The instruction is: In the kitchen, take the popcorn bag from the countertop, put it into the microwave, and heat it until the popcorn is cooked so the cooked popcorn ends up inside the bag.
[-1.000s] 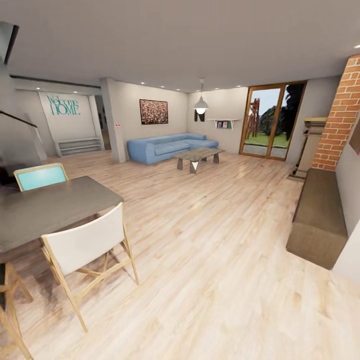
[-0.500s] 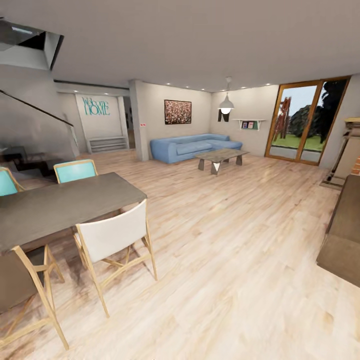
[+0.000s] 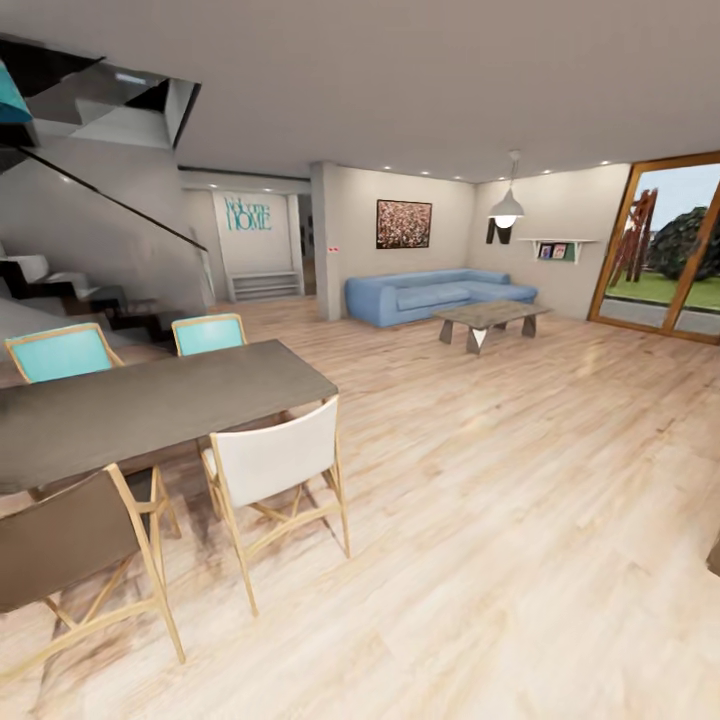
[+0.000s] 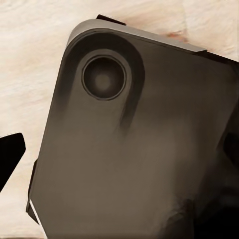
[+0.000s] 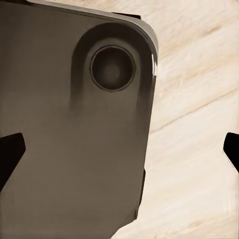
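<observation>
Staircase (image 3: 70, 285): far left, dark steps climbing behind a slanted rail.
Dining table (image 3: 150, 400): dark grey top, at left, near the camera.
Teal chairs (image 3: 62, 352): two, on the table's far side, side by side.
Brown chair (image 3: 60, 545): at the table's near side, low left, wooden legs crossed.
White chair (image 3: 275, 460): just right of the brown one, back turned toward the camera, wooden frame.
Wall lettering (image 3: 247, 213): teal "Welcome HOME" on the far wall, above low steps or shelving.
Painting (image 3: 404, 223): dark-framed, on the far wall above the sofa.
Blue sofa (image 3: 435, 295): against the far wall, middle of the room.
Coffee table (image 3: 490, 320): grey, just in front of the sofa.
Pendant lamp (image 3: 507, 207): white, hanging above the coffee table.
Wall shelf (image 3: 555, 247): small, right of the lamp, holding a few items.
Glass door (image 3: 665, 250): wood-framed, far right, greenery outside.
Floor (image 3: 500, 500): pale wooden planks throughout.
Task's things: not in sight; living and dining room here, no kitchen.
Left wrist view: dark rounded robot panel (image 4: 139, 144) with a round recess, over pale planks; black finger tip (image 4: 10, 154) at one edge; spread of fingers cannot be told.
Right wrist view: similar dark panel (image 5: 64, 134) over planks; black tips (image 5: 10, 152) at opposite edges, fingers wide apart.
</observation>
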`<state>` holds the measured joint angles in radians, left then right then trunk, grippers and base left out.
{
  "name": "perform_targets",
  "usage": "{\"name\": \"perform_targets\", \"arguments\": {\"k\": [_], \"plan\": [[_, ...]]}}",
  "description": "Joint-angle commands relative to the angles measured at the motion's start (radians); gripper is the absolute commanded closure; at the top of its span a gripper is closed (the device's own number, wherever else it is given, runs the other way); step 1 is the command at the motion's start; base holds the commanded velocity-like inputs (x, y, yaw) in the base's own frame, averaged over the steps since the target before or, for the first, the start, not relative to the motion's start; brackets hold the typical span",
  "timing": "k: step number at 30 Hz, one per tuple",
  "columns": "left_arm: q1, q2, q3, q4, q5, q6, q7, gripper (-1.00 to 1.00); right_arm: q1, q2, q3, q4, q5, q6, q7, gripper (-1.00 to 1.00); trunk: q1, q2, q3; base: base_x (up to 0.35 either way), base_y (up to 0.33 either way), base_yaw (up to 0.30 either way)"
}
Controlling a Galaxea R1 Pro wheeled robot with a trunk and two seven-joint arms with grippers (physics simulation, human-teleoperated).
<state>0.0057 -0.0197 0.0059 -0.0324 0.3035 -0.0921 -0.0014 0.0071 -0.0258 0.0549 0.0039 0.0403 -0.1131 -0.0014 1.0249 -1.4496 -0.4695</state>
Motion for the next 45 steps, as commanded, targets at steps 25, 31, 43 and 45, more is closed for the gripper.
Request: {"name": "perform_targets", "arguments": {"k": [25, 31, 43, 45], "plan": [[0.0, 0.001, 0.002, 0.0, 0.005, -0.001, 0.001, -1.0, 0.0, 0.0, 0.005, 0.0, 0.004, -0.005, 0.0, -1.0, 0.0, 0.0, -0.001, 0.0, 0.0, 0.298], [0.0, 0.008, 0.002, 0.0, 0.006, 0.001, 0.001, -1.0, 0.0, 0.0, 0.005, 0.0, 0.004, -0.005, 0.0, -1.0, 0.0, 0.0, -0.001, 0.0, 0.0, 0.298], [0.0, 0.01, 0.002, 0.0, 0.008, 0.0, 0.001, -1.0, 0.0, 0.0, 0.005, 0.0, 0.004, -0.007, 0.0, -1.0, 0.0, 0.0, -0.001, 0.0, 0.0, 0.298], [0.0, 0.01, 0.002, 0.0, 0.008, 0.0, 0.001, -1.0, 0.0, 0.0, 0.005, -0.001, 0.004, -0.007, 0.0, -1.0, 0.0, 0.0, -0.001, 0.0, 0.0, 0.298]]}}
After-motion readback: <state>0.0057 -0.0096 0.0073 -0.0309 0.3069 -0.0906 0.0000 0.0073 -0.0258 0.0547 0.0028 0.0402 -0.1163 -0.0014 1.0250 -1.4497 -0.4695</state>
